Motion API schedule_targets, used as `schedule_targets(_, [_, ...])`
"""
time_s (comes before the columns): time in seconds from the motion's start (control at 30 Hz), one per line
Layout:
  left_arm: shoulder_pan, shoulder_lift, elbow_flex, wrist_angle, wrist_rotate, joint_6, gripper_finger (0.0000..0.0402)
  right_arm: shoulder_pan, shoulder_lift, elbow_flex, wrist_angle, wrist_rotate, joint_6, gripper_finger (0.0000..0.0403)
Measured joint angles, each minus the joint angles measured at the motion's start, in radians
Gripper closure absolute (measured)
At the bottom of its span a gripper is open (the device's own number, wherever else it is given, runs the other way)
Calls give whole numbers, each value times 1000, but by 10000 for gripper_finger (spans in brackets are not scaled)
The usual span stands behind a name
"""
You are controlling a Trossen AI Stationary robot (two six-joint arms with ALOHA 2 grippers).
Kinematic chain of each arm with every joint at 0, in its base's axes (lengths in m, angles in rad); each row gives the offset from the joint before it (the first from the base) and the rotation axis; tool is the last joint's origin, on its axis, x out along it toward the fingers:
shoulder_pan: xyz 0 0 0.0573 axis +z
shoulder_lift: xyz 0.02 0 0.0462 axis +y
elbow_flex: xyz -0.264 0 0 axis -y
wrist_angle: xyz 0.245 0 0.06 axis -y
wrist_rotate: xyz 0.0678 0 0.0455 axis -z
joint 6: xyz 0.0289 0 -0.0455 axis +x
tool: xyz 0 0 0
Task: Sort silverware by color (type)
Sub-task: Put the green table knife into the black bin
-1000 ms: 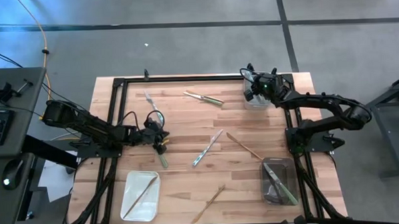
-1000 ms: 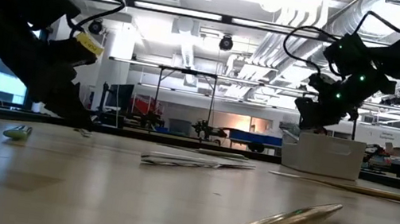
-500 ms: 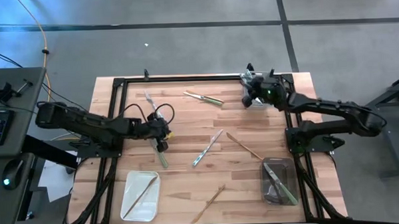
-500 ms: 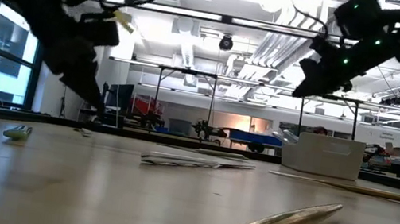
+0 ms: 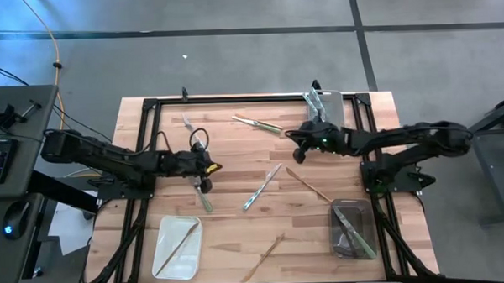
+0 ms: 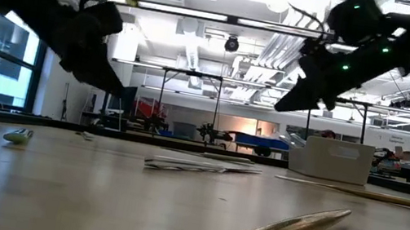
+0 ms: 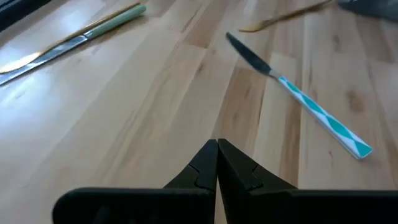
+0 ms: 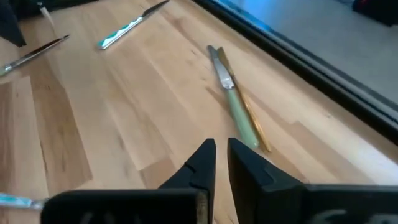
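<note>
Left gripper (image 5: 206, 168) is clenched, empty; right gripper (image 8: 219, 155), slightly parted, empty, is aimed at green knife (image 8: 233, 99), prob. next pick.

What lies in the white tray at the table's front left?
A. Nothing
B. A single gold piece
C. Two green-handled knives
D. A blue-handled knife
B: in the high view the white tray holds one slim gold piece lying diagonally, with nothing else in it.

Likely lab, exposed ducts (image 6: 283, 41), workbenches (image 6: 186, 133)
</note>
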Motion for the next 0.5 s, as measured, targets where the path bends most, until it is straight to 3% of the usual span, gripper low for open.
schedule_targets(0.2, [-24,0,-118,178,15,-25,401,-15,166,138,-84,-30,-2,347])
schedule_targets(0.5, [-92,0,-157,210,-27,-19,401,0,173,491,-806,39,-5,270])
